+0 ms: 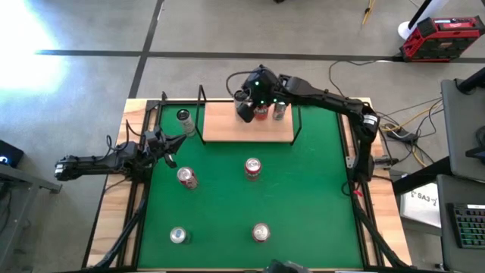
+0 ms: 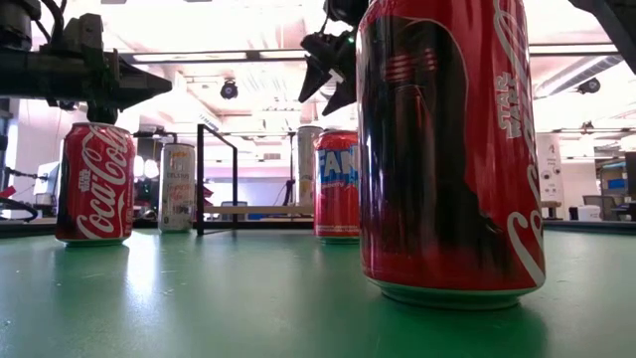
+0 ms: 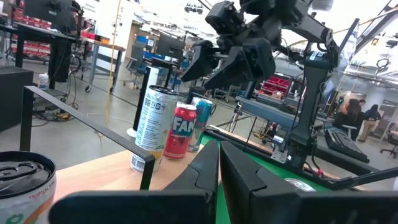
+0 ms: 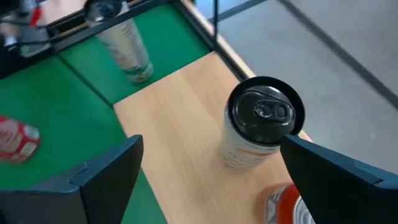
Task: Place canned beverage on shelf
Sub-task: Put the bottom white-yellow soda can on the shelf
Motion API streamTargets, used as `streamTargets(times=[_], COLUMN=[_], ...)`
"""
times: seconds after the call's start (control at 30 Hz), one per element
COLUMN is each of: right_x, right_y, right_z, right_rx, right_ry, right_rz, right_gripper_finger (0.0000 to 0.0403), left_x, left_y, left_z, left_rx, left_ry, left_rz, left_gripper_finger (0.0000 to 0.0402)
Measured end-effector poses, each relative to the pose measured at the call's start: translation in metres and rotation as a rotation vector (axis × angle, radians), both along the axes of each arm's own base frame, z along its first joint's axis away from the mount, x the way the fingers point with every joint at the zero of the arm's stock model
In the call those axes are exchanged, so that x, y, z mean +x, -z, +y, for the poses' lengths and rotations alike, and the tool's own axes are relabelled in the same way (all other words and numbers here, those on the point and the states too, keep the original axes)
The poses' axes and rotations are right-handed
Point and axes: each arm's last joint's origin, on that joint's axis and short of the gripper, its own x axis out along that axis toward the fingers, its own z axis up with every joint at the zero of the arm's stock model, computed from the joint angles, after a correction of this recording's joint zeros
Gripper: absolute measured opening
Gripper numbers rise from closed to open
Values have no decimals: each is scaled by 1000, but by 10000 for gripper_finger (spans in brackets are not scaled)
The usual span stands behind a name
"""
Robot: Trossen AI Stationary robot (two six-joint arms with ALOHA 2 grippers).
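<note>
Canned beverage: a tall white can with a black top is stood upright on the shelf, apart from the fingers on either side of it.
Shelf neighbours: a red can and a silver can are set just beside it (all three near the far edge).
Right gripper: held above the tall can, fingers spread wide, nothing clasped.
Left gripper: parked at the green mat's left edge, fingers pressed together, empty.
Mat: five more cans are scattered there.
</note>
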Motion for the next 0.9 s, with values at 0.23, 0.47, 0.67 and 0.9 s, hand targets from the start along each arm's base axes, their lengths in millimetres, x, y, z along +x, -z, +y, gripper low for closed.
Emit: streamTargets(times=[0.23,0.47,0.67,0.9], right_x=[-8,-14,-11,-13], right_y=[1,4,11,17], right_z=[-16,-32,-38,-42], right_rx=[-48,-156,-218,-286], right_ry=[-114,-186,-246,-336], right_rz=[16,31,-10,10], right_gripper_finger=[372,372,372,372], left_x=[0,0,0,0], left_y=[0,0,0,0], left_z=[0,0,0,0], left_rx=[0,0,0,0], left_ry=[0,0,0,0], left_rz=[0,0,0,0], left_gripper_finger=[0,0,0,0])
